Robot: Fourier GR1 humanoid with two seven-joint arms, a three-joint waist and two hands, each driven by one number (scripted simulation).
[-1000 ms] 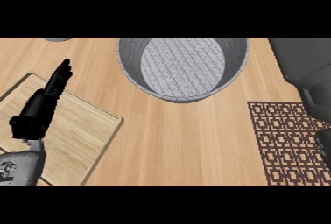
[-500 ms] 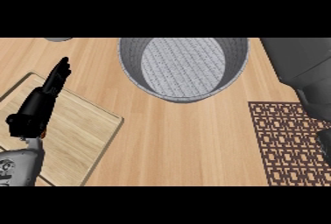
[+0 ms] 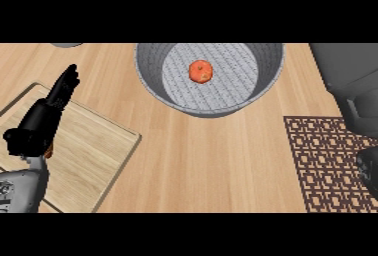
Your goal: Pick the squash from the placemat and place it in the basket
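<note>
The squash (image 3: 201,71) lies inside the grey basket (image 3: 151,75), on its floor a little toward eleven o'clock from the middle. It touches no hand. Its long axis runs nearly from twelve to six o'clock, only slightly tilted, and I cannot tell which end is the stem end.

The patterned brown placemat (image 3: 325,165) lies at about four o'clock on the desk (image 3: 214,165), well apart from the basket, and nothing sits on the part I can see. By my judgement the placing is done.

The left hand (image 3: 52,107) stands at nine o'clock, over the wooden board (image 3: 96,155), with its fingers straight and pressed together, pointing toward twelve. It holds nothing and looks at rest. At the right edge, near four o'clock, a dark shape shows over the placemat. It may be the right hand, but its state I cannot tell.

What could still go wrong is small, I think. If the arm at the right side passes low over the basket rim, it could knock the basket and roll the squash. The squash is rounded, so a push on the basket may move it.
</note>
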